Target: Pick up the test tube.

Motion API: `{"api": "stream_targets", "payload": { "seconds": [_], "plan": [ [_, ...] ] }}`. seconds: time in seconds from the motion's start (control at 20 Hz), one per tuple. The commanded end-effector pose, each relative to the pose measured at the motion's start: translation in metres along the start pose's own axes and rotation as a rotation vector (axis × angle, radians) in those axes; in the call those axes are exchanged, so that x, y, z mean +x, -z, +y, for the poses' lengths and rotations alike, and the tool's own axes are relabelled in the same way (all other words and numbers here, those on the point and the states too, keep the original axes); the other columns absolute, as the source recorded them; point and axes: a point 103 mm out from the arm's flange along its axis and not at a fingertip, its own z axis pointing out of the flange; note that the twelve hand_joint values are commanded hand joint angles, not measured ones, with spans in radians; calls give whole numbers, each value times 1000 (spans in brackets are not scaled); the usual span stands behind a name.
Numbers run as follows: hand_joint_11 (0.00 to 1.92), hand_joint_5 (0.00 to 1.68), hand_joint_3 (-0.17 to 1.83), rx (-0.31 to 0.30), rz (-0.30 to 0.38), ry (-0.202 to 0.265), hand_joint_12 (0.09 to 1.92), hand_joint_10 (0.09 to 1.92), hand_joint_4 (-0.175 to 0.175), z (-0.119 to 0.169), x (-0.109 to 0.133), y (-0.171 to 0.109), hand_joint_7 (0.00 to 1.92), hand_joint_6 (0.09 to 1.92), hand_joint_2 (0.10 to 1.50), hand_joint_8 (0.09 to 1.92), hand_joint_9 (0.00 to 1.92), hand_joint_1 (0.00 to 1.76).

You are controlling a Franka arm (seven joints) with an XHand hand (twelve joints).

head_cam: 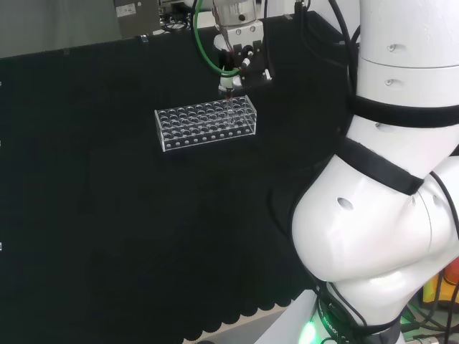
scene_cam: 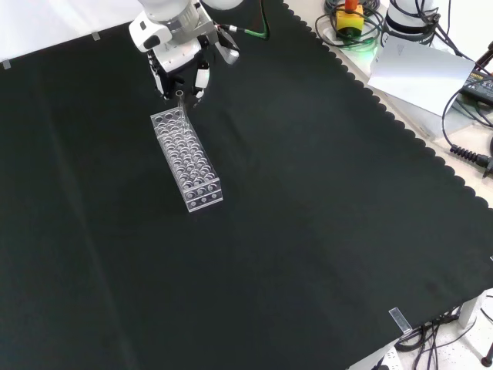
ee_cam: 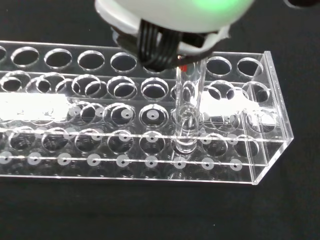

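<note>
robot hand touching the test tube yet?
Not touching yet. In the wrist view the robot hand is at the top of the test tube, which stands upright in the rack.

No readable text, labels, numbers or signs appear anywhere: none on the clear tube rack [scene_cam: 187, 159], the arm, or the cloth-covered counter [scene_cam: 308, 231].
</note>
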Motion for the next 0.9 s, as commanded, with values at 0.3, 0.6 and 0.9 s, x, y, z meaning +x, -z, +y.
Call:
{"api": "stream_targets", "payload": {
  "seconds": [0.3,0.6,0.9],
  "plan": [
    [1298,1404,445,-2,61,-3,849,609,-175,-13,-8,37,1394,87,749,643,1587,1330],
    [1300,1406,452,-30,61,-1,850,603,-175,-17,-12,66,1391,87,745,652,1594,1329],
    [1299,1409,464,-64,60,-2,851,599,-175,-25,-16,93,1390,87,740,658,1597,1329]
  ]
}}
